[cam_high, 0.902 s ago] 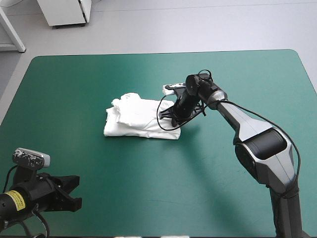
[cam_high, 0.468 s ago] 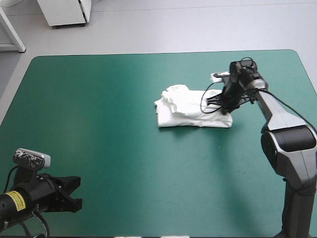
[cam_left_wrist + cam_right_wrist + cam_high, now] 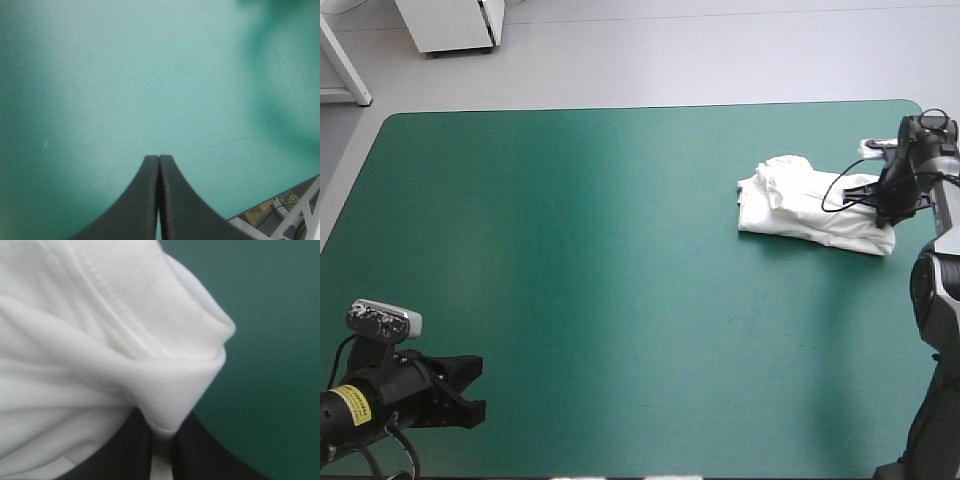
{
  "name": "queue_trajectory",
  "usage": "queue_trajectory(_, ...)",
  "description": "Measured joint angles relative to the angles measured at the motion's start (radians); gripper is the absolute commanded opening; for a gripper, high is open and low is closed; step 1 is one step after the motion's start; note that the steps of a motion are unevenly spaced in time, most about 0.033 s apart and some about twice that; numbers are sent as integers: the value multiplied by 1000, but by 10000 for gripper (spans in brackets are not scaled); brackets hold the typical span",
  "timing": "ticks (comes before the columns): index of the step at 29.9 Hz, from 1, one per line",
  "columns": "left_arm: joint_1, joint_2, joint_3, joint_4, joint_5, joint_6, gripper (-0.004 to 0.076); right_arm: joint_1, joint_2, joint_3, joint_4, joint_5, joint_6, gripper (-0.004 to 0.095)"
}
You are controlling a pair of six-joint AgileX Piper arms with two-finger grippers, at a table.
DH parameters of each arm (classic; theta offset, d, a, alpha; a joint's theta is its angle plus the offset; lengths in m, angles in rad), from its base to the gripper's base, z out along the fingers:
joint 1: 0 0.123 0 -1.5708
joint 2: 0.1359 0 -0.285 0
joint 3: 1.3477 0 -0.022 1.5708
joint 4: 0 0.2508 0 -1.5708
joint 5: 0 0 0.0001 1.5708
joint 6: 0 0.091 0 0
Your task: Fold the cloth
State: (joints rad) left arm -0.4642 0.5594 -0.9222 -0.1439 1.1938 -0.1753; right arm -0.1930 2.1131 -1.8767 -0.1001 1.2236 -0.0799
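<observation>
We see the tabletop (image 3: pixel 620 260) under its teal-green cover, with the white T-shirt (image 3: pixel 800 203) lying as a folded bundle near the right edge, toward the far right corner. The right gripper (image 3: pixel 886 214) sits at the bundle's right end, its black fingers all but closed on a fold of fabric pinched between them. The left gripper (image 3: pixel 159 159) hangs over bare cover near the front left corner, well apart from the T-shirt, its fingers pressed together into one point.
</observation>
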Motion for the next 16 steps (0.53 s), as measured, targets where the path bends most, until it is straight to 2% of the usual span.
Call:
queue_trajectory(8, 0, 0, 0, 0, 0, 0, -22, -152, -2, 0, -70, 0, -2, -17)
queue_trajectory(16, 0, 0, 0, 0, 0, 0, -22, -262, -8, 0, -81, 3, -8, -17)
